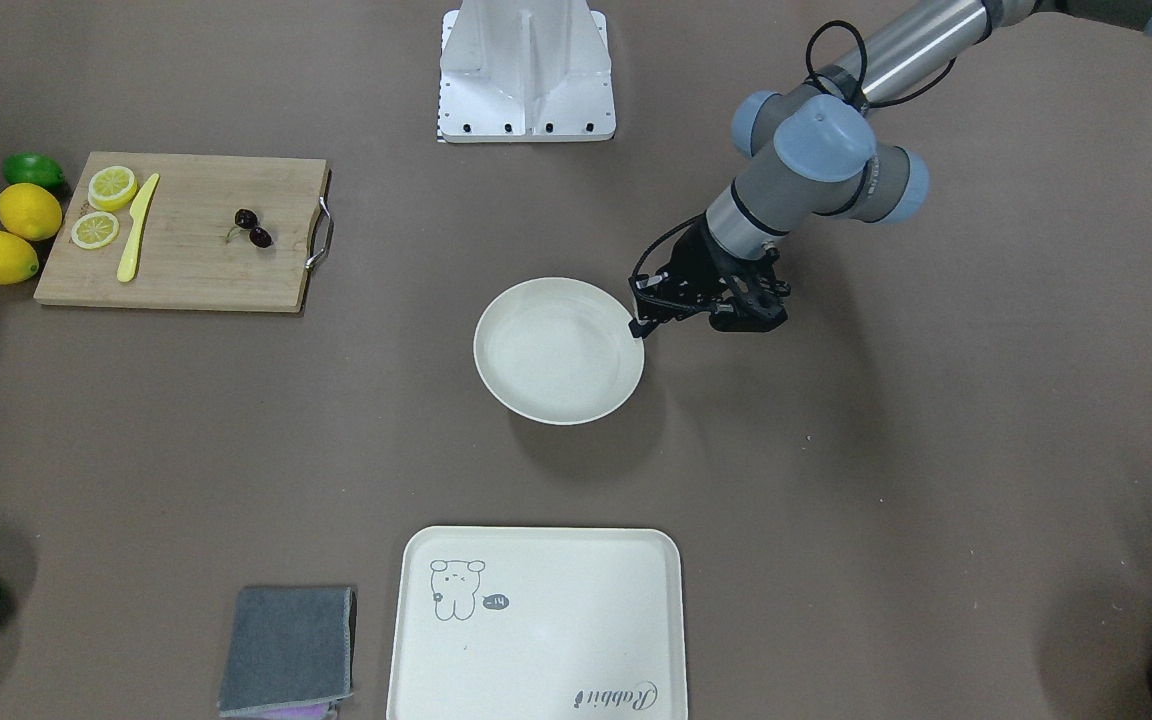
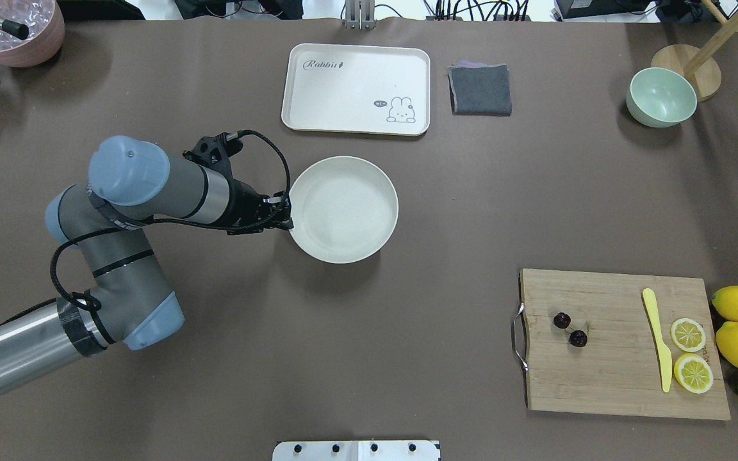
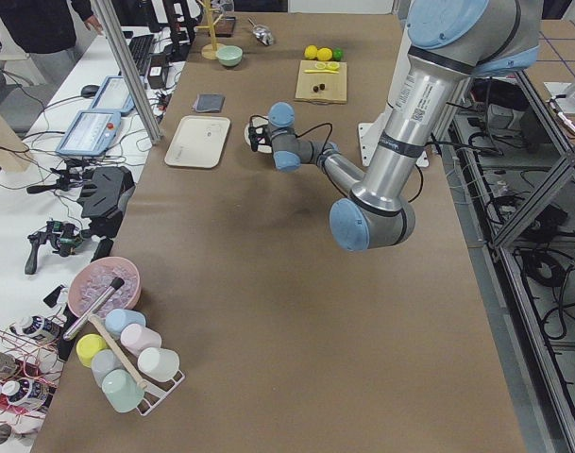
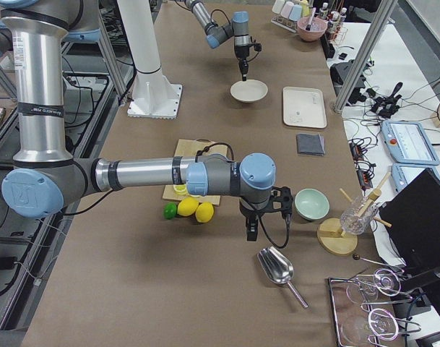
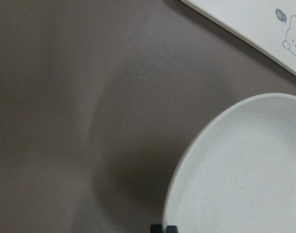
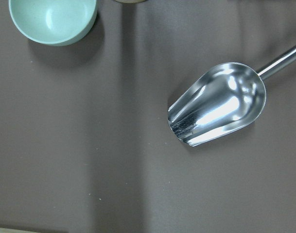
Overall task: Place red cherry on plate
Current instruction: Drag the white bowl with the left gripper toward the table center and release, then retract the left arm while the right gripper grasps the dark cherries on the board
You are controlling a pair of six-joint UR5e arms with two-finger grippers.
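Note:
The red cherry, a pair of tiny dark glossy fruits on thin stems, lies on the wooden cutting board near its metal handle; from overhead the cherry sits at the board's left end. The round cream plate is held just above mid-table, far from the board. My left gripper points down at the plate's rim and looks shut on it; in the left wrist view the close-set fingertips straddle the plate edge. My right gripper hangs beyond the lemons, and it is wide open.
On the board lie a yellow knife and two lemon slices. Whole lemons and a lime sit beside it. A cream rabbit tray, a grey cloth, a green bowl and a metal scoop are elsewhere.

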